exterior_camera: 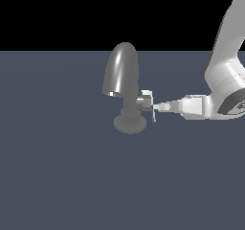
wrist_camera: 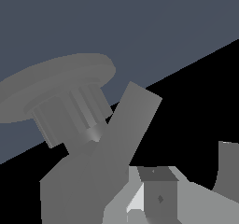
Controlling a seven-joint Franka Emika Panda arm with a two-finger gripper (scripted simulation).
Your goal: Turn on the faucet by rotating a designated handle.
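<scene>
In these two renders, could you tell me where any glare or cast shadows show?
Exterior view: a bright highlight sits low on the faucet spout; no cast shadow shows on the floor. Wrist view: a small glint on the ribbed neck beside the handle; everything sharp.

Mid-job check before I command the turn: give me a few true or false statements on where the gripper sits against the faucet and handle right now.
1. The gripper is at the handle, on the exterior view's right of the stem. True.
2. The arm comes in from the exterior view's left. False: it enters from that view's right.
3. The faucet lies tipped over. False: it stands upright on its round disc base.
4. The gripper is clamped on the spout. False: it is low, at handle height, well clear of the spout.
5. The wrist view shows the ribbed neck and base close up. True.
</scene>
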